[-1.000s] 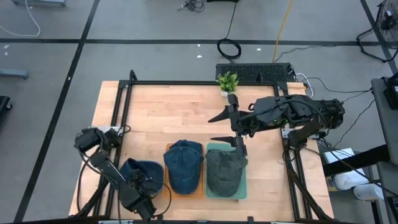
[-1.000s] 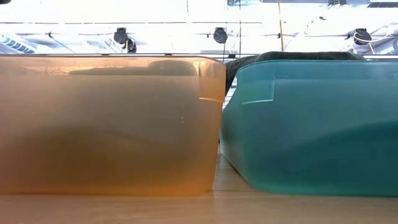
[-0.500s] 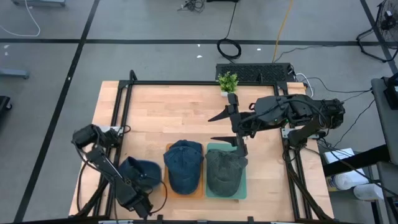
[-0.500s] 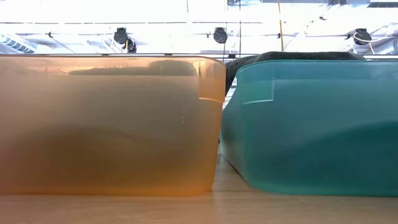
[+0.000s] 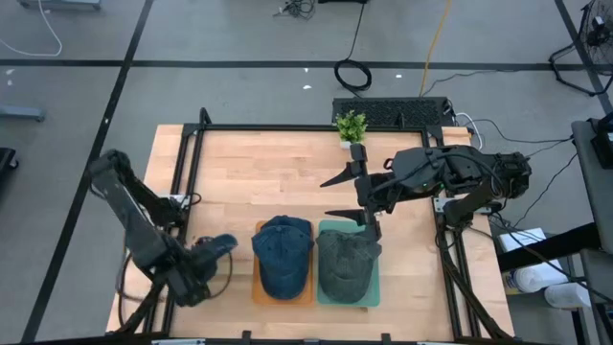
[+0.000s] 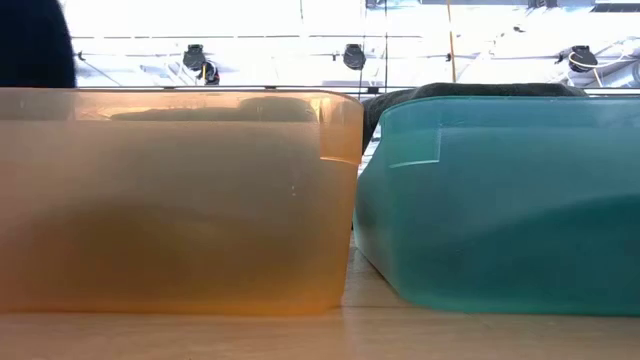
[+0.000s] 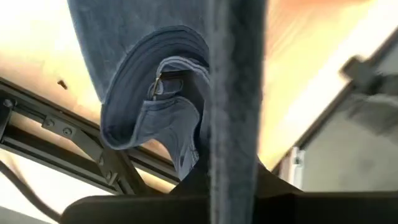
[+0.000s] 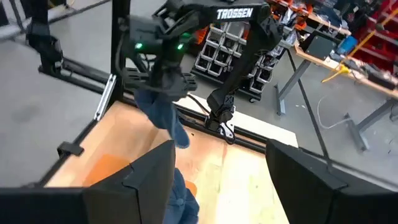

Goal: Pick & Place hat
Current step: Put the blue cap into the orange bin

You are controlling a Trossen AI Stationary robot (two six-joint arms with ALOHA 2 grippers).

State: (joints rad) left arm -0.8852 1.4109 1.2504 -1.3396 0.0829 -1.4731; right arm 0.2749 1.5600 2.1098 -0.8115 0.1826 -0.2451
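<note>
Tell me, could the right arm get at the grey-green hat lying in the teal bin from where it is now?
Probably yes. The right gripper hovers open just beyond the grey-green hat, which lies uncovered in the teal bin. Nothing stands between them, and the left gripper is busy off to the side, shut on a blue hat.

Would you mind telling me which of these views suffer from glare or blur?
Low view: room behind the orange bin and teal bin is washed out white. Left wrist view: blue hat sharp, bright glare on the wood, near fabric strip blurred. Right wrist view: the hanging hat smeared by motion. High view: evenly lit.
</note>
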